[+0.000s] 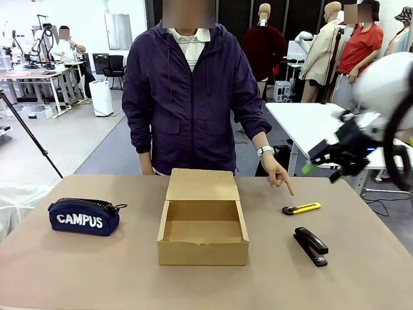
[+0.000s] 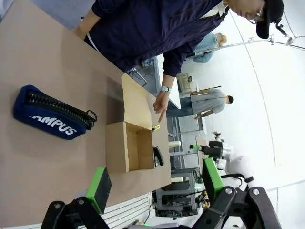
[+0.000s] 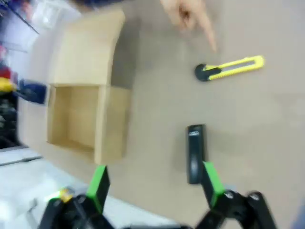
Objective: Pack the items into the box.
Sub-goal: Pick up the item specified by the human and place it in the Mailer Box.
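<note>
1. Table (image 1: pixel 77 271) – brown top; carries every item below.
2. Person – stands at the far side; one hand (image 1: pixel 277 174) points a finger down at the knife's black end, just short of touching it.
3. Box (image 1: pixel 203 253) – brown cardboard at the table's middle, flap lid folded back toward the person, cavity bare. Nothing packed yet.
4. Pouch (image 1: pixel 84 217) – navy, "CAMPUS" print, well to the box's left.
5. Right gripper (image 3: pixel 153 176) – raised above the table's right side, jaws spread wide, nothing between them.
6. Left gripper (image 2: pixel 156 183) – held high on the left, jaws likewise wide and empty.
7. Stapler (image 1: pixel 311 245) – black, on the table right of the box, nearer the robot than the knife. In the right wrist view it lies just ahead of one green pad, off the jaws' centre line, long axis running away from the fingers.
8. Utility knife (image 1: pixel 301 208) – yellow and black, beyond the stapler, long axis crosswise to it.

Judgement: the stapler and knife lie right of the box, so the right arm is the nearer; the pointing suggests the knife goes first.
</note>
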`<state>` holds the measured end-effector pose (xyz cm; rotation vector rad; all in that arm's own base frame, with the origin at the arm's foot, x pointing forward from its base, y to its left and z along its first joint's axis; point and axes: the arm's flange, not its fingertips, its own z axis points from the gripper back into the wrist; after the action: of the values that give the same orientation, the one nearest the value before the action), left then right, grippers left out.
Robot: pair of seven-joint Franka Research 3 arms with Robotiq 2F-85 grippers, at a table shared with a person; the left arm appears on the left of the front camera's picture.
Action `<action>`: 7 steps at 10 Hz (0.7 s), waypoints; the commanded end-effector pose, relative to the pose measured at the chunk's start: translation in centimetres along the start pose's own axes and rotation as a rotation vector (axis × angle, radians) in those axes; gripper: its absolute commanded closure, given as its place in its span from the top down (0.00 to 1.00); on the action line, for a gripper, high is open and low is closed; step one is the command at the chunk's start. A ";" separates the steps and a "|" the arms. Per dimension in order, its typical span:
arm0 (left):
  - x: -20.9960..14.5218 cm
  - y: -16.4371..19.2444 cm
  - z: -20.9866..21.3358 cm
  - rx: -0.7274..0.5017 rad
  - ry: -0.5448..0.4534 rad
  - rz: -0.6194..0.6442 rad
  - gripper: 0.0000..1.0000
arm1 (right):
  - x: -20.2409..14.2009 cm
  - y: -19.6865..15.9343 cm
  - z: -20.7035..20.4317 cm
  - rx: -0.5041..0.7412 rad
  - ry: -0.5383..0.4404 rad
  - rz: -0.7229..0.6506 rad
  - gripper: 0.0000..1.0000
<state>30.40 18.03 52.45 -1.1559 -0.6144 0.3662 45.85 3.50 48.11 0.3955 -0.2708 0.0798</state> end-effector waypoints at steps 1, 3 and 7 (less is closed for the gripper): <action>0.1 -0.2 0.1 -0.021 -0.006 0.000 1.00 | 2.8 -0.8 -2.0 -0.320 0.167 0.183 1.00; 0.1 -0.2 0.1 -0.021 -0.006 0.000 1.00 | 2.1 -1.0 -1.2 -0.373 0.059 0.162 1.00; 0.1 -0.2 0.1 -0.021 -0.006 0.000 1.00 | 2.6 -0.9 -3.8 -0.303 0.143 0.170 1.00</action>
<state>30.41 18.06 52.44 -1.1561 -0.6136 0.3668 49.35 4.88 44.97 0.0892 -0.1681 0.2277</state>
